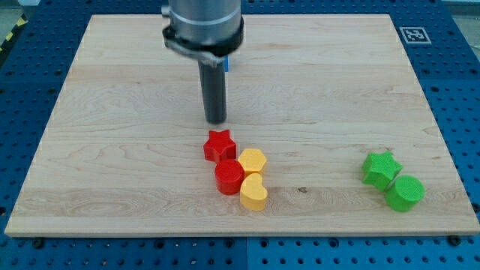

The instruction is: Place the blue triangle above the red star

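- camera view: my tip [216, 120] rests on the wooden board [112, 150], holding nothing.
- red star [220, 145] lies just below my tip.
- blue triangle [227, 64] barely shows behind the rod, above my tip.
- fiducial tag [415, 34] at top right; no readable writing.

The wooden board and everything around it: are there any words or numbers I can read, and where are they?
No words, letters or numbers can be read anywhere.
One sign only: a black-and-white square marker, a pattern and not text, on the blue surface just outside the wooden board's corner at the view's top right.
The blocks, such as the red star just below my tip, carry no writing.
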You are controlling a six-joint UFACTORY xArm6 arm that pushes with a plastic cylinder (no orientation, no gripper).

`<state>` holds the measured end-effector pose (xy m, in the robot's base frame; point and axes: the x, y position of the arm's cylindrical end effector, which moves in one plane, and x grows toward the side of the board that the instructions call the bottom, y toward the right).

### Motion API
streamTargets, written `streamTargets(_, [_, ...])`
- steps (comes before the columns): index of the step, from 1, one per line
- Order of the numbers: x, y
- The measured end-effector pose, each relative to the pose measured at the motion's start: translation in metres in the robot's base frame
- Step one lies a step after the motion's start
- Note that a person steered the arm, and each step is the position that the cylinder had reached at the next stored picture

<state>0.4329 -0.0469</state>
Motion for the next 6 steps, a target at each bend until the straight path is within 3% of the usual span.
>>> streamTargets(2, [-0.115,-0.063])
streamTargets(4, [-0.136,0.014])
streamTargets(6, [-0.132,0.026])
